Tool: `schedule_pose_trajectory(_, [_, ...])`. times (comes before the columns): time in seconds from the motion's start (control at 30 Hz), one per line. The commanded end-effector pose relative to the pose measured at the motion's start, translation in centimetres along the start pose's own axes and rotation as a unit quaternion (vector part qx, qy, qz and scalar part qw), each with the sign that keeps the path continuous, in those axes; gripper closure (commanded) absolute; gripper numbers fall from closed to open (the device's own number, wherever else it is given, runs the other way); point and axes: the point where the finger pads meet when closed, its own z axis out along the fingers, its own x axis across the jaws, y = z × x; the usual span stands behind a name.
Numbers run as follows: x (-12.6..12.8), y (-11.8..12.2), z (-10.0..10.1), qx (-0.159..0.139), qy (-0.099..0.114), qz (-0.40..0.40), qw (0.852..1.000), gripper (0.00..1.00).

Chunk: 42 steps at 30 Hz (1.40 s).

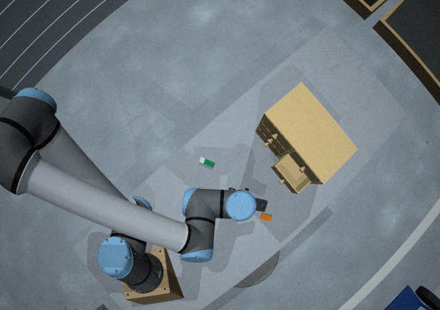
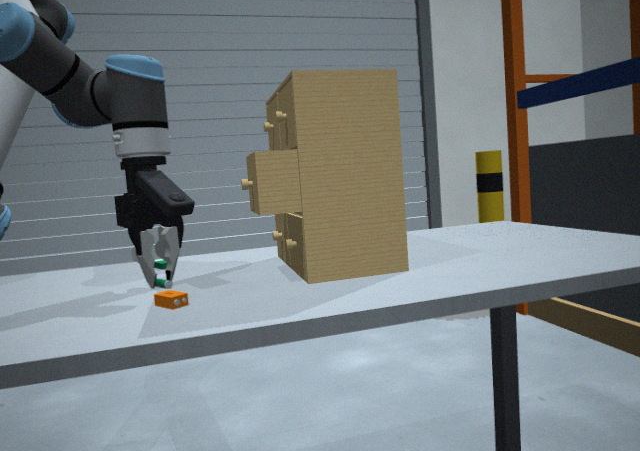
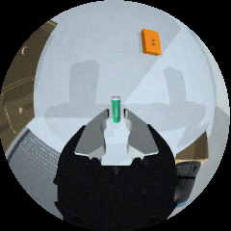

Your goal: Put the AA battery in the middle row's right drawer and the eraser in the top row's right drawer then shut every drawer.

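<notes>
The green AA battery (image 2: 164, 283) (image 3: 115, 107) lies on the table between my fingertips. My gripper (image 2: 161, 279) (image 3: 115, 109) points down and is open only a little, with a narrow gap on each side of the battery in the wrist view. The eraser (image 1: 206, 162) (image 2: 160, 264), green with a white end, lies on the table well away from the chest. The chest (image 1: 309, 133) (image 2: 351, 177) stands upright. Its right middle drawer (image 1: 302, 187) (image 2: 278, 182) is pulled part way out, with nothing visible inside. The other drawers look shut.
An orange block (image 1: 266, 217) (image 2: 171, 299) (image 3: 151, 41) with two silver dots on one end lies on the table close to the gripper. The table's front edge (image 2: 258, 335) runs beyond it. The open drawer sticks out toward the arm's side, above table height.
</notes>
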Motion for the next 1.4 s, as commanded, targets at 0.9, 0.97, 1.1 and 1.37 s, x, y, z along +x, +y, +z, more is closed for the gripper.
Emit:
schedule_pose_trajectory(0.9, [0.05, 0.15, 0.14, -0.001, 0.0, 0.0, 1.0, 0.95])
schedule_pose_trajectory(0.97, [0.05, 0.15, 0.14, -0.001, 0.0, 0.0, 1.0, 0.95])
schedule_pose_trajectory(1.1, [0.05, 0.15, 0.14, -0.001, 0.0, 0.0, 1.0, 0.95])
schedule_pose_trajectory(1.37, [-0.06, -0.1, -0.61, 0.001, -0.001, 0.0, 1.0, 0.95])
